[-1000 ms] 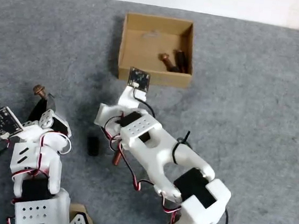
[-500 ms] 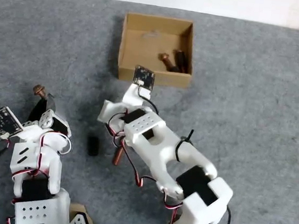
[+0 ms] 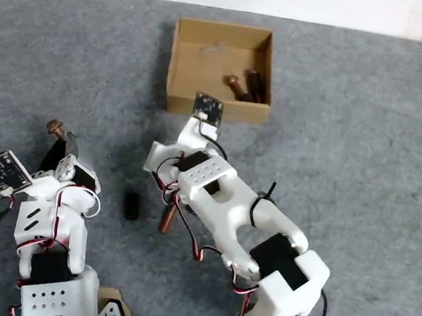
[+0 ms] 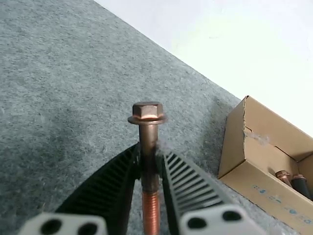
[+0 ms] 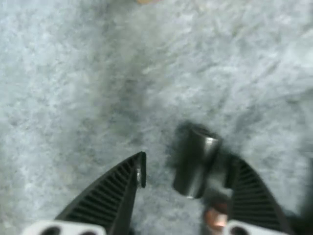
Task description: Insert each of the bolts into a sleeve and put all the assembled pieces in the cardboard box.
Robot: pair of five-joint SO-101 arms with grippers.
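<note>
High view, left gripper [image 3: 60, 141]: fingers were pinched on the shank of a copper bolt.
High view, held bolt [image 3: 54, 126]: the flanged hex head stuck out past the fingertips. The long axis ran along the fingers, with the head pointing away from the arm's base.
High view, sleeve [image 3: 131, 205]: black, it lay on the grey carpet [image 3: 348, 142] between the two arms, its long axis running roughly toward the cardboard box [image 3: 177, 64].
High view, loose bolt [image 3: 167, 217]: it lay just beside the right arm [image 3: 215, 192], partly under its wires. It was roughly parallel to the sleeve, near it but apart.
High view, assembled pieces [image 3: 243, 86]: copper heads and dark sleeves rested inside the open box, against one wall.

Left wrist view, left gripper [image 4: 149, 152]: both ribbed fingers [image 4: 117, 181] were pressed against the shank.
Left wrist view, held bolt [image 4: 148, 117]: the head sat clear beyond the fingertips and the threaded end ran back between the fingers toward the wrist.
Left wrist view, cardboard box [image 4: 242, 147]: it stood well beyond the fingertips, off to one side, with two copper heads [image 4: 283, 175] showing inside.

Right wrist view, right gripper [image 5: 188, 171]: fingers [image 5: 117, 193] were spread wide and gripped nothing.
Right wrist view, sleeve [image 5: 195, 159]: it lay on the carpet between the fingers, closer to one than the other, and contact could not be judged. Its long axis ran roughly along the fingers, slightly tilted.
Right wrist view, loose bolt [image 5: 214, 215]: a copper end showed by the nearer finger's base.
</note>
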